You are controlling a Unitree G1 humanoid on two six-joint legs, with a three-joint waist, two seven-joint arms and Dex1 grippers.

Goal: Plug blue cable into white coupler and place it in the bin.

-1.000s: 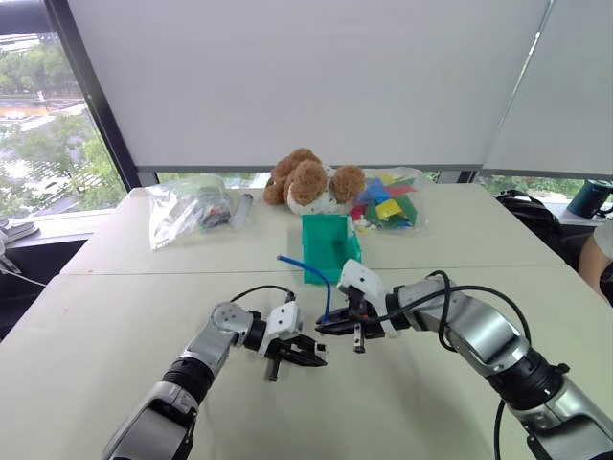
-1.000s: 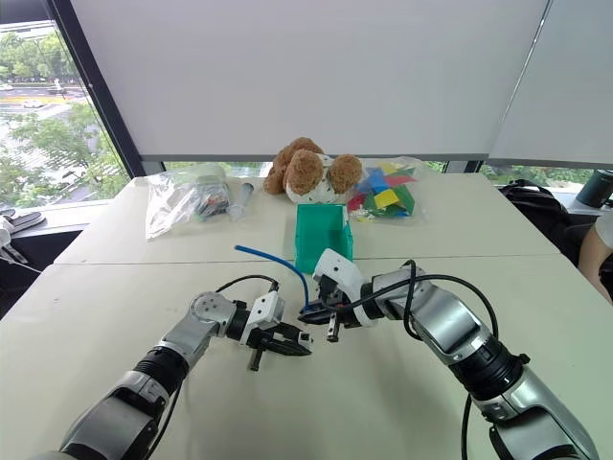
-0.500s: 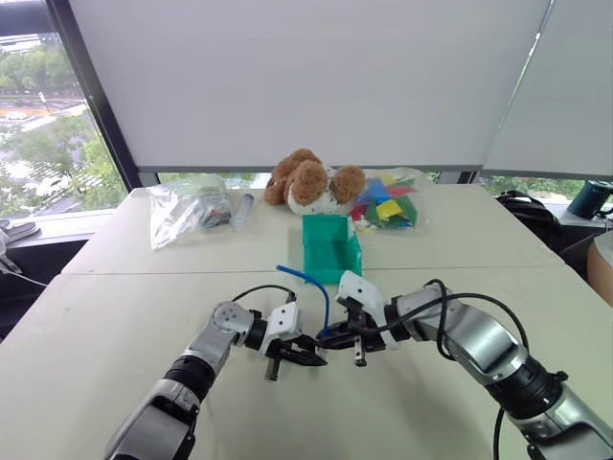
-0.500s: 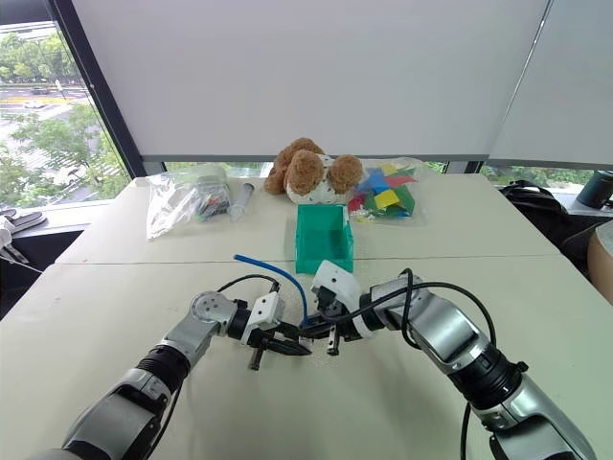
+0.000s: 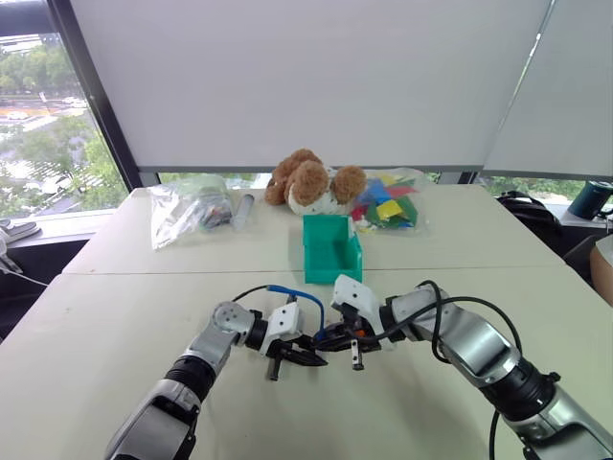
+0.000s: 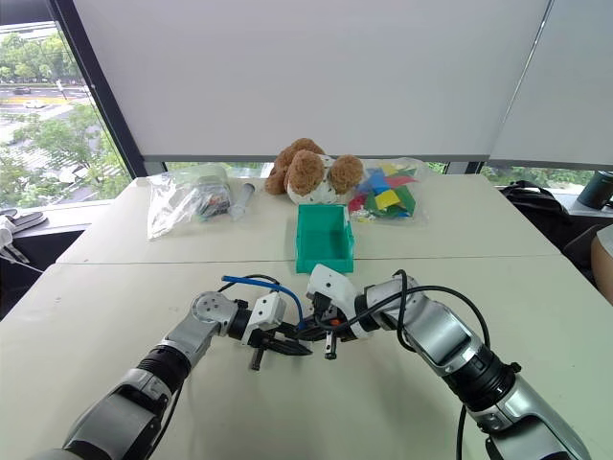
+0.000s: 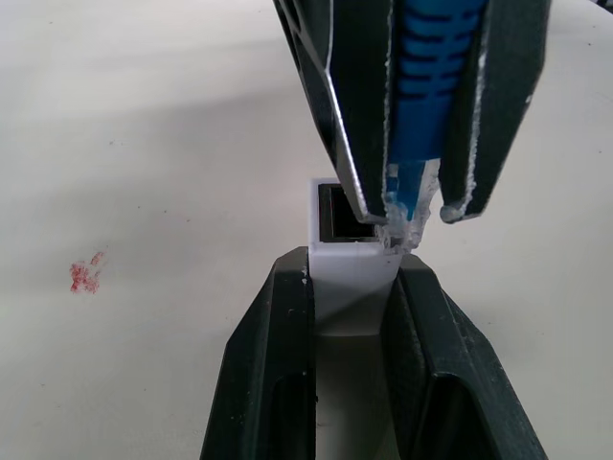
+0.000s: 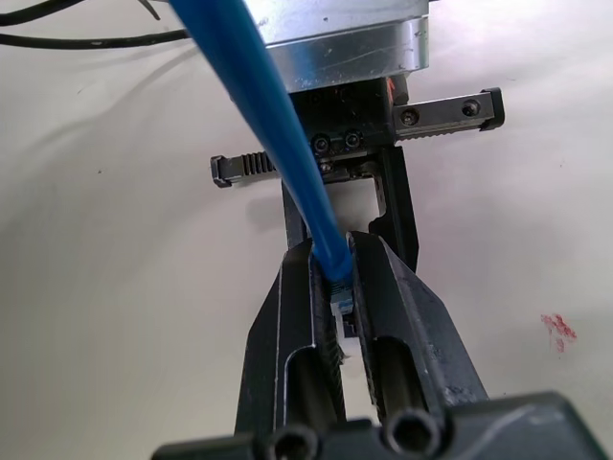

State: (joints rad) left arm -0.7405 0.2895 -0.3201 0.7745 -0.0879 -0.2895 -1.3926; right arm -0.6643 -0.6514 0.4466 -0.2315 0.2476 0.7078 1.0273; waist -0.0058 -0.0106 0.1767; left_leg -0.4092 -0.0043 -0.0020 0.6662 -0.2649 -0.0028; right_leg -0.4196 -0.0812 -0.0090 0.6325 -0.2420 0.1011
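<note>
Blue cable [image 7: 419, 105] plug meets white coupler [image 7: 347, 264]; teal bin [image 5: 331, 248] beyond.

Head pair looks down; wrist cameras close.

You have bare table [image 5: 115, 326] either side; ahead, the bin [image 5: 331, 249], toy dog [image 5: 311, 182] and bags [image 5: 187, 209] block.

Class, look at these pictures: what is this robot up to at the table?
The left claw is shut on a white coupler, while the right claw grips the plug end of the blue cable and holds it at the coupler's socket. The plug is not yet seated. The bin waits just behind them.
</note>
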